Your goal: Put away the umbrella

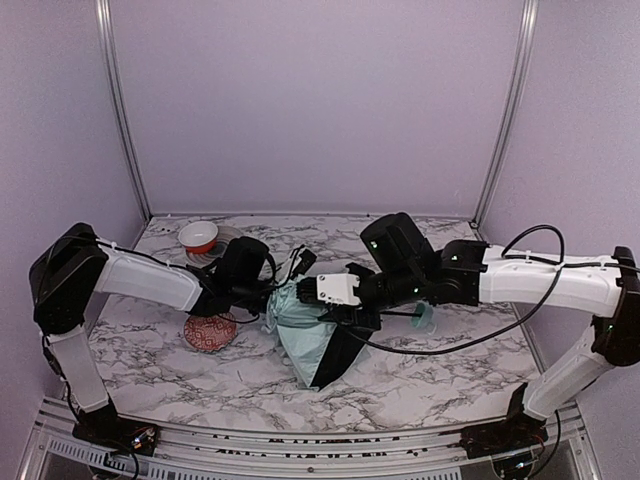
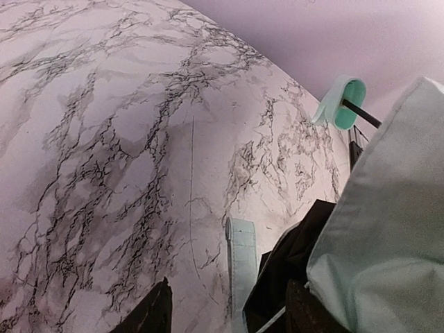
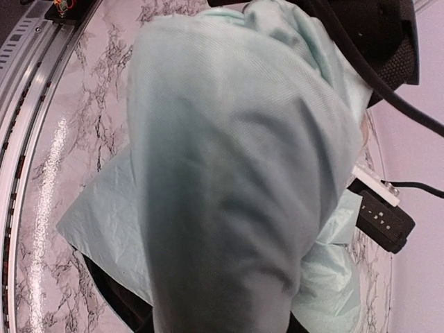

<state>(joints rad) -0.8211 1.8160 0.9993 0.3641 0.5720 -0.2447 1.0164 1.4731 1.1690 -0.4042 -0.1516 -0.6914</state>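
The umbrella (image 1: 305, 340) lies collapsed mid-table, a bunched pale mint-green bundle with black lining showing at its lower edge. Its small mint handle (image 1: 425, 318) sticks out to the right on a thin black shaft (image 2: 361, 113). My right gripper (image 1: 345, 305) is pressed into the top of the bundle and seems shut on the fabric. In the right wrist view the umbrella (image 3: 229, 173) covers most of the fingers. My left gripper (image 2: 232, 284) reaches in from the left with jaws apart. The mint closing strap (image 2: 241, 257) and black lining lie between its fingers, and the umbrella (image 2: 388, 229) bulks at the right.
A red-and-white bowl (image 1: 198, 236) stands at the back left. A red patterned dish (image 1: 210, 331) lies just under the left arm. A black cable (image 1: 450, 345) loops below the right arm. Lilac walls enclose the marble table (image 1: 450, 380), with a metal rail along its near edge.
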